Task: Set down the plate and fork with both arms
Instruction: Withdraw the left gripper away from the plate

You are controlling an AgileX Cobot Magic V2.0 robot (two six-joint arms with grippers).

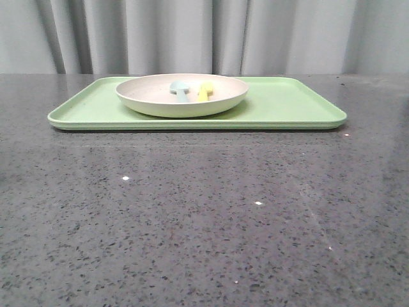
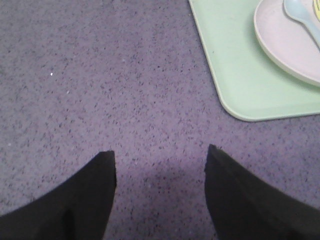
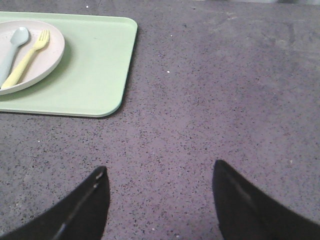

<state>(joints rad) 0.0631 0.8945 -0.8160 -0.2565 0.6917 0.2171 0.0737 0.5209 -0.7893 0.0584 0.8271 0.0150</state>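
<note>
The small yellow plastic fork (image 3: 26, 58) lay in the cream round plate (image 1: 182, 96) — both end effectors, left (image 2: 161, 165) and right (image 3: 159, 182), spread, empty.

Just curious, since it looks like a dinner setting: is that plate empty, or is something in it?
Not empty. The plate on the green tray holds a yellow fork and a pale blue spoon, side by side.

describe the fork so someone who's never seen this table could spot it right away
Find the light-green tray lying on the dark speckled table; left of its middle sits a cream round plate. Two small utensils lie side by side in that plate. The fork is the bright yellow one with short tines, not the pale blue round-ended spoon beside it.
</note>
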